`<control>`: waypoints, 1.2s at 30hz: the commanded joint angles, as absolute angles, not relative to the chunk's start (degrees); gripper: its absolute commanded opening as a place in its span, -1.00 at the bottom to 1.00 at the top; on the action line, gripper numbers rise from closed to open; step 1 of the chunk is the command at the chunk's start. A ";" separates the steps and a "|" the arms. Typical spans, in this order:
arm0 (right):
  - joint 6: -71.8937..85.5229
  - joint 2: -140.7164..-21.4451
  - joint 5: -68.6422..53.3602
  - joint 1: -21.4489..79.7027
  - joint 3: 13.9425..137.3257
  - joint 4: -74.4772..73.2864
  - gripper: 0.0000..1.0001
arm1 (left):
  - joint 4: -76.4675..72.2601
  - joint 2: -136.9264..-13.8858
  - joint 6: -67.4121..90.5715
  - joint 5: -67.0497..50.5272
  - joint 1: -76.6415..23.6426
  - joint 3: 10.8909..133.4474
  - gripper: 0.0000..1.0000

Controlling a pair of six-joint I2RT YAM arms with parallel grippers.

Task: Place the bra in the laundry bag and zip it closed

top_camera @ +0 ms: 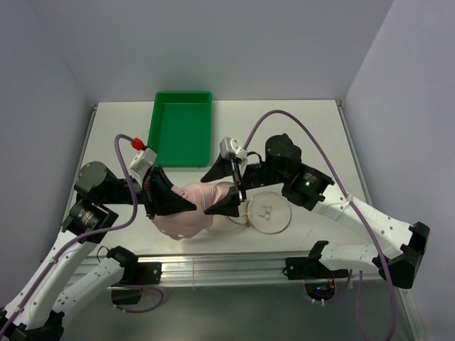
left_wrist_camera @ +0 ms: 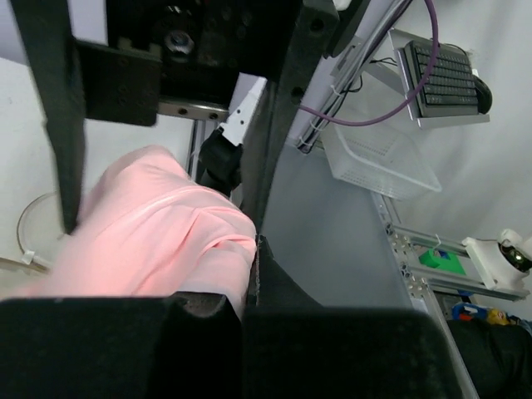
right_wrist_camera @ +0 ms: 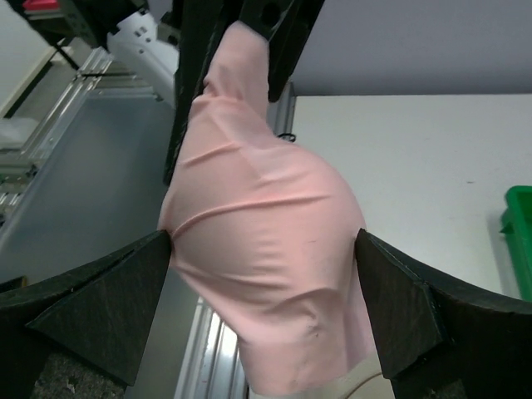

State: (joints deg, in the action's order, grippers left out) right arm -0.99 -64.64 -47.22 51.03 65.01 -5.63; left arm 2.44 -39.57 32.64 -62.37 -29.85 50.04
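The pale pink bra [top_camera: 186,220] hangs high above the table near its front edge. My left gripper [top_camera: 190,204] is shut on a fold of the bra [left_wrist_camera: 150,224], pinching the fabric between its black fingers [left_wrist_camera: 241,291]. My right gripper [top_camera: 206,195] is open wide, and its two fingers flank a padded cup of the bra [right_wrist_camera: 266,208], touching its sides. The round white laundry bag [top_camera: 269,212] lies flat on the table just right of the bra. Its rim shows in the left wrist view [left_wrist_camera: 37,220] and at the bottom of the right wrist view [right_wrist_camera: 374,386].
A green plastic tray [top_camera: 181,128] stands at the back of the table, left of centre, and its corner shows in the right wrist view [right_wrist_camera: 519,233]. The aluminium rail [top_camera: 227,268] with the arm bases runs along the near edge.
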 commanded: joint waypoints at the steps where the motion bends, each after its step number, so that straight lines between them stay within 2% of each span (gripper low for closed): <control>1: 1.56 -61.88 -53.96 51.77 62.41 -3.70 0.99 | 4.30 -39.29 27.52 -59.60 -29.97 53.00 -0.99; 8: 3.69 -61.70 -52.30 52.03 61.88 -3.08 0.99 | 5.54 -38.94 25.66 -60.38 -30.06 53.00 -1.00; 11: 5.09 -62.22 -50.36 52.12 60.82 -0.45 0.89 | 4.83 -38.23 25.75 -60.73 -30.06 52.82 -0.99; 14: 6.67 -62.67 -49.67 52.29 60.73 1.39 0.66 | 5.45 -37.88 25.40 -60.64 -30.15 52.82 -1.00; 17: 7.29 -62.23 -46.95 52.30 60.82 2.11 0.19 | 6.68 -37.62 24.87 -60.21 -30.06 52.65 -1.00; 18: 7.38 -61.88 -46.15 52.38 60.91 2.20 -0.18 | 6.77 -37.36 24.96 -59.94 -30.06 52.56 -1.00; 21: 7.30 -61.61 -44.83 52.30 61.17 1.76 -0.62 | 7.03 -36.74 24.87 -59.07 -30.06 52.12 -0.96; 23: 7.12 -61.70 -44.39 52.38 61.35 1.14 -0.78 | 9.56 -36.39 23.48 -57.14 -30.06 52.73 -0.86; 24: 7.03 -61.79 -43.86 52.30 61.61 0.88 -0.83 | 10.71 -35.78 22.94 -56.35 -30.06 53.08 -0.76; 25: 7.12 -61.79 -43.60 52.29 61.61 0.53 -0.88 | 11.77 -35.42 22.42 -54.68 -30.06 53.35 -0.46; 27: 6.42 -61.70 -43.51 52.29 61.61 0.44 -0.94 | 14.93 -34.11 21.01 -52.75 -30.06 54.22 -0.07; 28: 6.24 -61.70 -43.51 52.29 61.52 0.44 -0.95 | 16.51 -33.58 20.31 -49.95 -30.06 54.66 0.23; 29: 5.98 -61.70 -43.51 52.21 61.61 0.44 -0.99 | 19.66 -33.14 19.00 -48.53 -30.06 55.63 0.35; 30: 5.72 -61.70 -43.59 52.21 61.79 0.44 -0.99 | 20.91 -32.00 18.64 -46.95 -30.06 55.98 0.64; 33: 5.19 -61.53 -42.80 52.21 62.49 -1.23 -1.00 | 26.08 -29.98 17.41 -42.03 -30.06 57.13 0.79; 36: 4.83 -60.73 -42.36 52.03 62.58 -1.58 -1.00 | 30.39 -27.96 16.52 -36.14 -30.06 58.27 0.85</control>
